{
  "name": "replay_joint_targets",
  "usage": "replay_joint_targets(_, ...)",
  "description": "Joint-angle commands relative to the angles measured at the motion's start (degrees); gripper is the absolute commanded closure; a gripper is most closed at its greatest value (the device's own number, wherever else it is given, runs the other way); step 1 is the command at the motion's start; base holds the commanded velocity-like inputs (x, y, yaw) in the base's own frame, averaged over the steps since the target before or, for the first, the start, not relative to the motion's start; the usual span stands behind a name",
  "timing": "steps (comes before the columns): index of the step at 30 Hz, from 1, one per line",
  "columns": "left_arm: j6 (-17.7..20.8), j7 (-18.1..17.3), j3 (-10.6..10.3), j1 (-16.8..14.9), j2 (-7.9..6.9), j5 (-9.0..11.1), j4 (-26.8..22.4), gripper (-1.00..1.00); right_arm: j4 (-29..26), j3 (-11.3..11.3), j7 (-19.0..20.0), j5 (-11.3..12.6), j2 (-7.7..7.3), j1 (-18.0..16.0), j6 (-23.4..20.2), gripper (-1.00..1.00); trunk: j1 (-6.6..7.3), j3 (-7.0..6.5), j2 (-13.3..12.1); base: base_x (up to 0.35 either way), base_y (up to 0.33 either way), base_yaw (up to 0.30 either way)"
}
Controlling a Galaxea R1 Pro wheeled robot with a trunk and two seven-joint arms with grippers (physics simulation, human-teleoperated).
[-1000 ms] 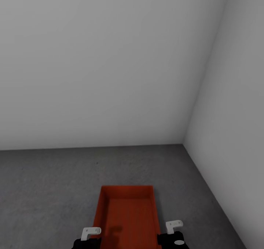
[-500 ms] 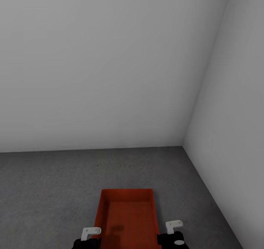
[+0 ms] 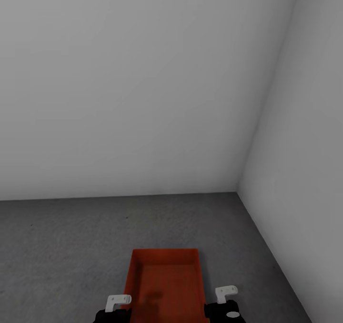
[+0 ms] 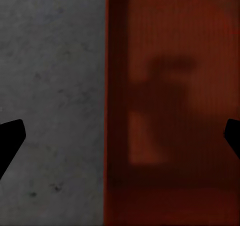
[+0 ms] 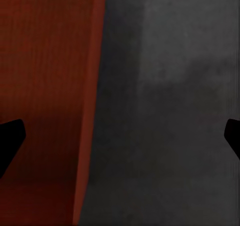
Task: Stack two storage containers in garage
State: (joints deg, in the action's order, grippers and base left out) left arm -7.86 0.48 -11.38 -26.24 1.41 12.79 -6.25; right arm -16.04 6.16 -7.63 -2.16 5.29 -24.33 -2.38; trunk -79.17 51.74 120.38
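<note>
an orange-red storage container point(image 3: 164, 285) sits open-topped on the dark grey concrete floor point(image 3: 62, 247) of the garage, near the corner where two pale grey walls point(image 3: 143, 85) meet. the left claw point(image 3: 114, 308) is at the container's left long wall and the right claw point(image 3: 224, 304) at its right long wall, both low in the head view. in the left wrist view the dark fingertips point(image 4: 10, 141) stand wide apart, straddling the container wall, ribbed bottom on one side and floor on the other. in the right wrist view the fingertips point(image 5: 10, 141) are likewise spread wide across the opposite wall, gripping nothing.
</note>
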Motion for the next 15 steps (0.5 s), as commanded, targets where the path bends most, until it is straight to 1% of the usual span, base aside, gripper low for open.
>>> replay_joint_targets(1,-0.23,0.05,-0.49,-0.04,-0.01,0.57,0.08,-1.0,-0.04,0.39,-0.37,-0.22,-0.02,-0.02,-0.25,-1.0,0.24,-0.14,-0.4,0.0,0.0,0.0)
replay_joint_targets(15,-0.23,0.05,-0.49,-0.04,-0.01,0.57,0.07,-1.0,-0.04,0.5,-0.37,-0.22,-0.02,-0.02,-0.25,-1.0,3.31,-2.65,-6.01,0.0,0.0,0.0)
